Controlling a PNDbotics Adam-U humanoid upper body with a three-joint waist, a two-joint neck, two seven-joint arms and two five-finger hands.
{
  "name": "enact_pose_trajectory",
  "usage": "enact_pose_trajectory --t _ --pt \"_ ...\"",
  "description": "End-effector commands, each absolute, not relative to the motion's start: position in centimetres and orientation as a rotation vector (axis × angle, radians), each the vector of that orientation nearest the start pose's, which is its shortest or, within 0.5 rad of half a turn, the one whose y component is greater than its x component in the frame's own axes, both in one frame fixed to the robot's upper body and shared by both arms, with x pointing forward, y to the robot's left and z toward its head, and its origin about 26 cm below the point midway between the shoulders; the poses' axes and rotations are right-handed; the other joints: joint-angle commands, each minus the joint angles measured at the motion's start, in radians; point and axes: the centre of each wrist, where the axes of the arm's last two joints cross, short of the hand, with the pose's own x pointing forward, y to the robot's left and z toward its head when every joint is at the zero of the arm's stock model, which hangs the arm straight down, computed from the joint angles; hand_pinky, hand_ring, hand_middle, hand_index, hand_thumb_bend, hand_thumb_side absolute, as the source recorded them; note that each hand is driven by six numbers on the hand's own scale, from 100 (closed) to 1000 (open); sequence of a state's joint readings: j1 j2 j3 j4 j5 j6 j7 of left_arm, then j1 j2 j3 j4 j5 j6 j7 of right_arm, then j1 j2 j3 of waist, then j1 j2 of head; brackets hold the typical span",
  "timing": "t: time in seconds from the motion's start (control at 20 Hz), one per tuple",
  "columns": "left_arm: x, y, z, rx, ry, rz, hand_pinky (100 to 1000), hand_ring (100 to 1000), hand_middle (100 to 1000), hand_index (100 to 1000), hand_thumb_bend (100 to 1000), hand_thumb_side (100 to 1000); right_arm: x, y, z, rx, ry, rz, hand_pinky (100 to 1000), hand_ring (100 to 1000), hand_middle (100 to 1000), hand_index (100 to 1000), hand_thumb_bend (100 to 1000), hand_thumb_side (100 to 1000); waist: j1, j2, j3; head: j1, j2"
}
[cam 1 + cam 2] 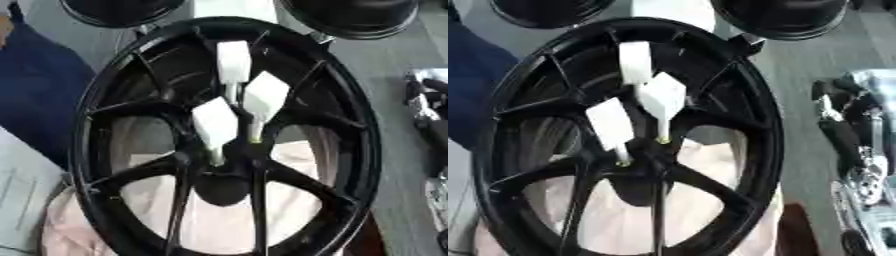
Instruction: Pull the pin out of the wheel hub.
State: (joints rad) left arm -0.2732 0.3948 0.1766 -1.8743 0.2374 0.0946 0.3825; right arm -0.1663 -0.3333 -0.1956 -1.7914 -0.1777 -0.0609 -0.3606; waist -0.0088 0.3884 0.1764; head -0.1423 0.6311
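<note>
Grey floor [394, 60] surrounds a large black wheel hub [223, 185] that fills most of the frame and lies tilted toward the camera, on pale pink cloth [219, 220] that shows between its spokes.

Three white pins stand in the hub's centre. The lower left pin [214, 125], the right pin [264, 97] and the top pin [233, 62] each have a blocky white head on a thin stem that runs down into the dark middle of the hub. Their long axes point up and away from the hub face, fanning slightly apart.

To the right of the wheel, best seen in the right eye view, is the robot's right hand [846, 132], black and silver, level with the hub centre and apart from the rim. Its fingers cannot be made out, so whether it is spread or curled cannot be told.

No left hand shows, so the right looks likelier to reach, moving leftward toward the pins.
</note>
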Motion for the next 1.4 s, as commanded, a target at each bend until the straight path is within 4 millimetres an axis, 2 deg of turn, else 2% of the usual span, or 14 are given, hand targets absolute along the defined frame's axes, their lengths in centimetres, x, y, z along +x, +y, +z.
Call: enact_pose_trajectory --t 0.05,0.35,0.5,0.65,0.9,1.0,1.05,1.1,1.2,1.4 --pt "30.8 33.2 19.5 0.390 -2.102 0.281 760 605 536 732 178 722 30.1 -34.5 14.1 -0.447 -2.081 -0.283 822 623 505 718 391 352 -0.001 -0.022 0.000 0.003 0.001" --pt "30.7 33.3 19.4 0.393 -2.097 0.282 760 604 536 731 180 722 30.0 -34.7 14.4 -0.461 -2.087 -0.269 822 624 506 719 389 347 -0.007 -0.026 0.001 0.004 0.000" --pt "30.7 33.3 19.4 0.397 -2.096 0.277 760 604 536 732 179 722 29.9 -35.2 15.9 -0.491 -2.121 -0.184 822 628 510 724 386 338 -0.011 -0.029 0.001 0.007 0.000" --pt "30.7 33.4 19.4 0.407 -2.093 0.267 761 604 536 731 177 723 29.5 -34.9 18.7 -0.526 -2.197 -0.013 822 636 519 731 388 320 -0.020 -0.035 0.001 0.010 0.003" --pt "30.6 33.8 19.5 0.431 -2.088 0.248 761 603 535 731 175 722 28.7 -33.0 22.8 -0.570 -2.283 0.325 830 678 558 753 435 313 -0.038 -0.043 -0.001 0.015 0.007" --pt "30.5 33.9 19.6 0.442 -2.087 0.241 761 603 535 731 175 721 28.8 -32.4 23.7 -0.587 -2.282 0.447 834 705 583 763 466 337 -0.045 -0.045 -0.002 0.017 0.007" --pt "30.5 34.0 19.7 0.448 -2.088 0.237 761 603 535 731 175 722 28.9 -32.1 24.1 -0.596 -2.276 0.508 838 723 596 771 470 422 -0.049 -0.045 -0.002 0.017 0.006" --pt "30.5 34.1 19.7 0.454 -2.087 0.233 761 603 535 731 175 722 29.0 -31.7 24.4 -0.605 -2.267 0.570 840 732 609 774 500 355 -0.053 -0.046 -0.003 0.018 0.005" --pt "30.4 34.2 19.8 0.464 -2.085 0.228 761 603 535 731 175 723 29.2 -31.0 25.2 -0.626 -2.248 0.695 846 746 625 780 509 374 -0.061 -0.045 -0.004 0.017 0.001" --pt "30.4 34.3 19.9 0.473 -2.084 0.218 761 603 534 731 174 724 29.9 -30.1 26.6 -0.686 -2.202 0.943 854 764 645 783 559 333 -0.068 -0.043 -0.004 0.013 -0.005"
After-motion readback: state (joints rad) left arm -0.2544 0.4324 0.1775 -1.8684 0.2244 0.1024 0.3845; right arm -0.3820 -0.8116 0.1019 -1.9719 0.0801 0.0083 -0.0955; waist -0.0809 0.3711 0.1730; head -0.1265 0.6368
